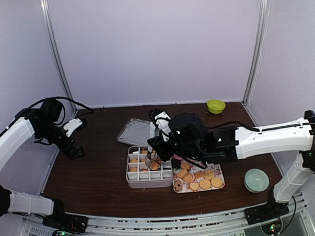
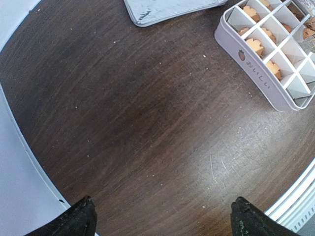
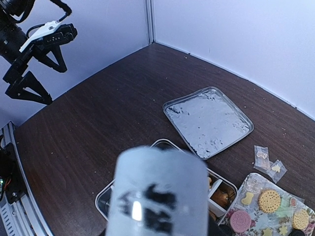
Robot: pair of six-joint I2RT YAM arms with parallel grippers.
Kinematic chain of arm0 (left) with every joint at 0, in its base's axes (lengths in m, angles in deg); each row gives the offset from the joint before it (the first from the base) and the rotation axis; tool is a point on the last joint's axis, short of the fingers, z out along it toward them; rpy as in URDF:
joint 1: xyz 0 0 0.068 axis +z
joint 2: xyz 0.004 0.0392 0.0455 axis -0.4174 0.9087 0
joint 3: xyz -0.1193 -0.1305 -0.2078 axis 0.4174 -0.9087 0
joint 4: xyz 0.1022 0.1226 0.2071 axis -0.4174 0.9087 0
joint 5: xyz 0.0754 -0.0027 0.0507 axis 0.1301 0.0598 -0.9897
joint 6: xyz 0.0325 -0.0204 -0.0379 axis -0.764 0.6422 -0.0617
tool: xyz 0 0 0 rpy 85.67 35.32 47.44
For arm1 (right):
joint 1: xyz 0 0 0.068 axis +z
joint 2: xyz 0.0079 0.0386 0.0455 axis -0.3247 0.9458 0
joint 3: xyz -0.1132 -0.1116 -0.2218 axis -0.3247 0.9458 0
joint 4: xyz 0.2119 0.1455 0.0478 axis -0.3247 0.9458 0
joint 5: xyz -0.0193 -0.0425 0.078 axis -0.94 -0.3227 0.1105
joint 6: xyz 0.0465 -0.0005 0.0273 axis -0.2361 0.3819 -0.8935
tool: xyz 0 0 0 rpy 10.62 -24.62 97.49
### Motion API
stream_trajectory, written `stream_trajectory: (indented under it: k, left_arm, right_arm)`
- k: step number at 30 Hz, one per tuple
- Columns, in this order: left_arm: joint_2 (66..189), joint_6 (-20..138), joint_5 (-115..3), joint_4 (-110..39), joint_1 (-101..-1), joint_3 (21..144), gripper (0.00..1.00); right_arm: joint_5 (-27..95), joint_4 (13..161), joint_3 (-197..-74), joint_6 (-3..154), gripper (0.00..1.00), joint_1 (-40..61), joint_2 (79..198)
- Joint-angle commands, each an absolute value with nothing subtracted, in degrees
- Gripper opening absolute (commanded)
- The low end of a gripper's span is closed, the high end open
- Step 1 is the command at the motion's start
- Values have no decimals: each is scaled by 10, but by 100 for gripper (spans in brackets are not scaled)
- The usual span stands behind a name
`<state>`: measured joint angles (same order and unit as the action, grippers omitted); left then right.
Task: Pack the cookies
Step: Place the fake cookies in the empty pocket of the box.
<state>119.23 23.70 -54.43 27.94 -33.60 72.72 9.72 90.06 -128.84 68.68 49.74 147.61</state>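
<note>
The cookies (image 1: 204, 183) lie on a floral tray (image 1: 218, 172), mostly golden with a pink one (image 3: 240, 221). More cookies (image 2: 254, 46) sit in cells of a white divided box (image 1: 130, 183). My right gripper (image 1: 155, 148) hangs over the box's right side, shut on metal tongs (image 3: 160, 196). In the right wrist view the tongs are a blurred silvery shape that hides the fingers. My left gripper (image 2: 165, 219) is open over bare table at the far left (image 1: 75, 149), well away from the box.
A metal lid (image 1: 134, 132) lies behind the box. A green bowl (image 1: 215, 105) stands at the back right and a pale bowl (image 1: 256, 180) at the front right. Small clear packets (image 3: 268, 162) lie by the tray. White walls close in the table.
</note>
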Motion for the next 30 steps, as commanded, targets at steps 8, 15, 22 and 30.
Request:
stream_trajectory:
  k: [8, 15, 22, 30]
  left_arm:
    - [1190, 229, -540, 274, -332, 725, 98]
    - [1185, 233, -541, 270, -331, 728, 98]
    - [1186, 235, -539, 272, -331, 736, 97]
    - [1187, 235, -542, 274, -331, 740, 96]
  right_arm:
    - [107, 867, -1276, 673, 40, 479, 1475]
    - [104, 875, -1272, 673, 46, 479, 1469]
    - [84, 891, -1259, 675, 42, 474, 1419]
    - [52, 898, -1161, 659, 37, 451, 1290]
